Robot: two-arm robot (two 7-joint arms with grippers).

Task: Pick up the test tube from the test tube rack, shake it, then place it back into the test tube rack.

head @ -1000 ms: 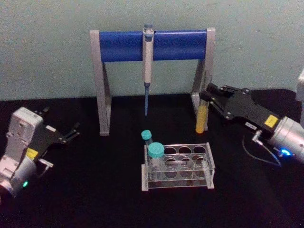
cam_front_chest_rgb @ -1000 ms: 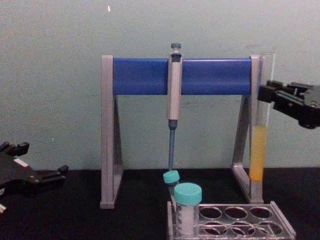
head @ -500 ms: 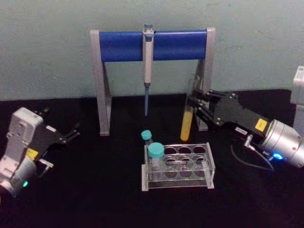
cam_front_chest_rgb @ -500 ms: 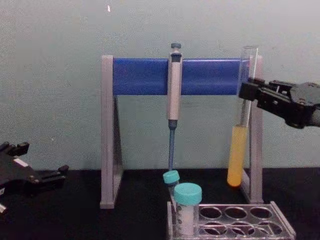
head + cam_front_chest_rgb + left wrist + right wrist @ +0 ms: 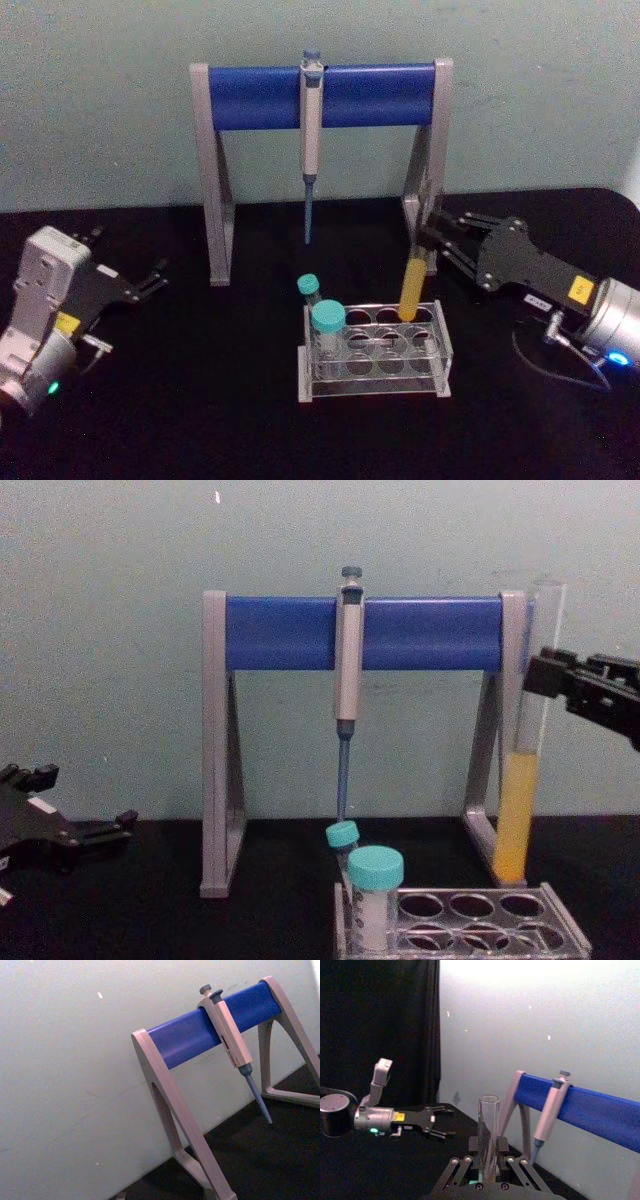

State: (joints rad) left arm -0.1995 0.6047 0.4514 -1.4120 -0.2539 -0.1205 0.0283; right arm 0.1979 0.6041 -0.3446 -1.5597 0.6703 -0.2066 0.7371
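Test tube point(image 5: 412, 288), head view: nearly upright, with yellow liquid in its lower part. Its lower end is at the right end of the back row of the test tube rack point(image 5: 440, 350). Whether it has entered a hole, I cannot tell.
Right gripper point(image 5: 432, 236), head view: reaches in from the right and is clenched on the upper part of the test tube, in front of the right leg of the pipette stand point(image 5: 260, 95).
Left gripper point(image 5: 152, 279), head view: low on the left over the black counter point(image 5: 200, 400), with fingers spread and holding nothing, well apart from the test tube rack.
Other things, head view: 2 teal-capped tubes point(image 5: 327, 320) stand at the rack's left end, and a pipette point(image 5: 311, 130) hangs from the stand's blue bar.
Left wrist view: the pipette stand point(image 5: 215, 1025) and the pipette point(image 5: 230, 1040) are seen before a pale wall point(image 5: 75, 1060), with the counter point(image 5: 270, 1160) beneath.
Right wrist view: the clear open top of the test tube point(image 5: 488, 1125) rises out of the right gripper point(image 5: 488, 1160). The left gripper point(image 5: 439, 1121) is farther off, its fingers apart.
Chest view: the test tube point(image 5: 515, 810) stands upright on the right, its bottom just at the back right corner of the test tube rack point(image 5: 565, 935). The right gripper point(image 5: 545, 675) grasps it above the liquid.
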